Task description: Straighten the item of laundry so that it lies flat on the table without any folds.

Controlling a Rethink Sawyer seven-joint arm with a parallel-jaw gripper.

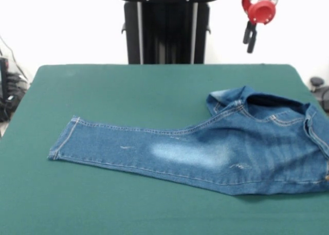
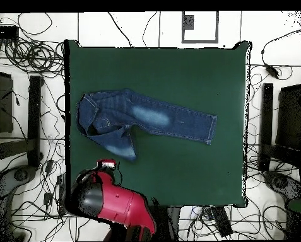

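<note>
While the gripper [image 1: 250, 39] hangs in the air beyond the table's far edge, touching nothing, its two dark fingers look close together, almost closed. On the green table [image 1: 154, 86] lie the blue jeans [image 1: 216, 147], toward the right in the front view. One leg stretches flat to the left with a pale faded patch at mid-length; the other is folded at the waistband end.

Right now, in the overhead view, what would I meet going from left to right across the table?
Bare dark green felt table top → waist end of the small blue denim jeans → pale faded patch → hemmed leg end → bare green felt again.
</note>
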